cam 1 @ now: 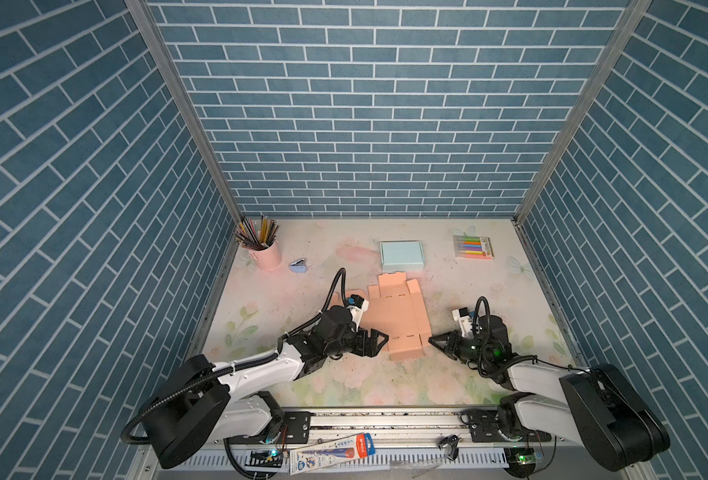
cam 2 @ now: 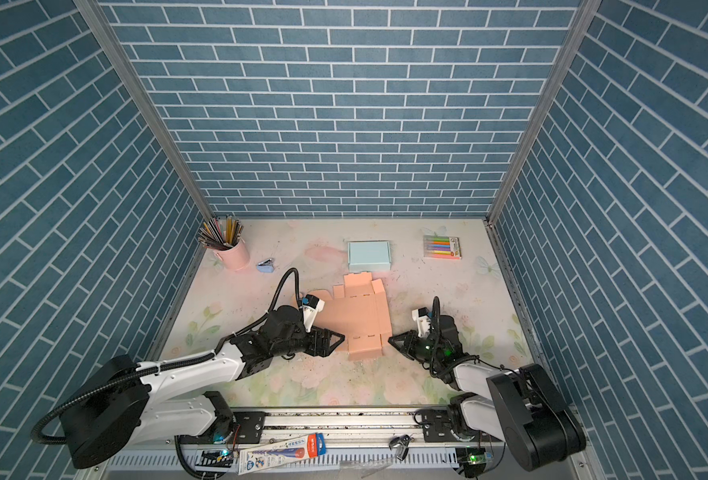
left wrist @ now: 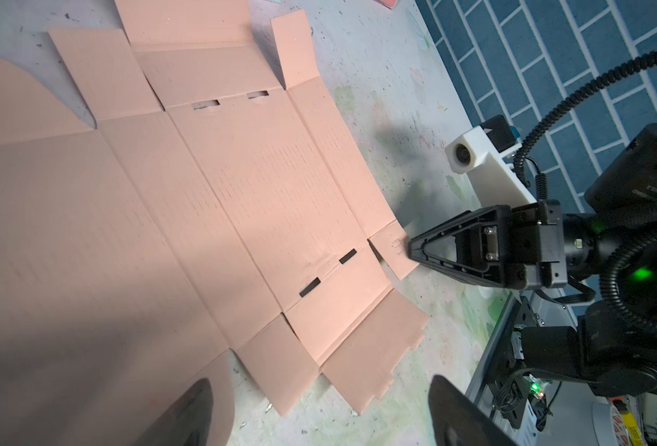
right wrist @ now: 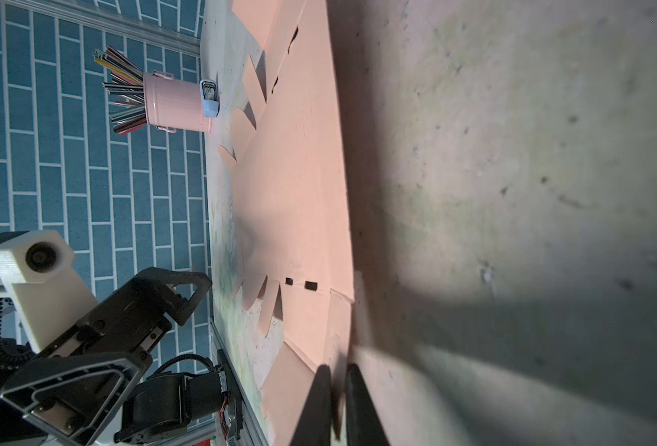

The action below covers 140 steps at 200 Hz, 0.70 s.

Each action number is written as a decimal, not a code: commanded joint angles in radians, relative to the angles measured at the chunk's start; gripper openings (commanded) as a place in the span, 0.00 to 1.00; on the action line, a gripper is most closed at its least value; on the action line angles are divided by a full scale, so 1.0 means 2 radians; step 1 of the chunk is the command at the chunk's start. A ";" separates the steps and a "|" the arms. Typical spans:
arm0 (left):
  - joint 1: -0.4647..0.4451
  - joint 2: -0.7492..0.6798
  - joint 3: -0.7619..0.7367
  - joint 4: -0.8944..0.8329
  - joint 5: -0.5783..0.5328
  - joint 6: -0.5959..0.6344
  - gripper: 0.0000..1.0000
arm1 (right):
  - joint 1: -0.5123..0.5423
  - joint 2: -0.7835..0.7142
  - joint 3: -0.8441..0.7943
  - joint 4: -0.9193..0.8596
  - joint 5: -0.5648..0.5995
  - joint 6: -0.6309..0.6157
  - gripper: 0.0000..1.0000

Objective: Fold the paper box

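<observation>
**A:** Where is the paper box (cam 1: 394, 318)?

**B:** It lies unfolded and flat on the bench (cam 1: 285, 286), about the centre of both top views. Its flaps are spread, and one at the upper right tilts up a little.

**A:** How will it handle?

**B:** I'd say it's light, thin corrugated card. The panels should be stiff and the scored creases willing. It will likely skate over the bench if pushed from one side only. Too hard a pinch could crumple a flap or tear it at the slots.

**A:** And the end effectors?

**B:** The right end effector (right wrist: 338, 405) is narrowed onto the small corner flap at the sheet's lower right. In the right wrist view its fingers (right wrist: 317, 401) stand almost together, with the card's edge seemingly between them. The left end effector (cam 1: 379, 343) is spread wide and holds nothing, at the sheet's lower left edge.

**A:** Where's the best place to hold it?

**B:** Probably a flap's free edge, turning it about its crease while the other arm pins the main panel.
</observation>
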 commanded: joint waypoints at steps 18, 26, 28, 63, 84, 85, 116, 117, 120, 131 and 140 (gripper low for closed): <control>0.012 0.026 -0.011 0.029 -0.003 0.007 0.88 | 0.015 -0.065 -0.011 -0.060 0.020 0.013 0.12; 0.013 0.032 -0.012 0.034 -0.001 0.007 0.88 | 0.016 -0.077 -0.012 -0.072 0.025 0.011 0.12; 0.014 0.033 -0.012 0.035 0.000 0.007 0.88 | 0.016 -0.079 -0.012 -0.075 0.026 0.012 0.12; 0.017 0.054 -0.015 0.051 0.005 0.007 0.88 | 0.017 -0.103 -0.013 -0.093 0.035 0.010 0.12; 0.017 0.062 -0.017 0.061 0.012 0.009 0.88 | 0.019 -0.100 -0.006 -0.095 0.030 0.009 0.12; 0.016 0.063 -0.017 0.061 0.012 0.009 0.88 | 0.020 -0.101 -0.006 -0.095 0.030 0.009 0.12; 0.017 0.085 -0.017 0.075 0.013 0.010 0.88 | 0.022 -0.105 -0.005 -0.101 0.038 0.008 0.14; 0.016 0.086 -0.017 0.076 0.013 0.009 0.88 | 0.021 -0.105 -0.005 -0.102 0.038 0.008 0.14; 0.017 0.088 -0.018 0.078 0.014 0.009 0.88 | 0.021 -0.104 -0.005 -0.102 0.040 0.008 0.14; 0.017 0.098 -0.018 0.082 0.013 0.009 0.88 | 0.021 -0.101 -0.004 -0.102 0.043 0.006 0.15; 0.016 0.106 -0.019 0.086 0.013 0.008 0.88 | 0.021 -0.097 -0.003 -0.102 0.045 0.003 0.16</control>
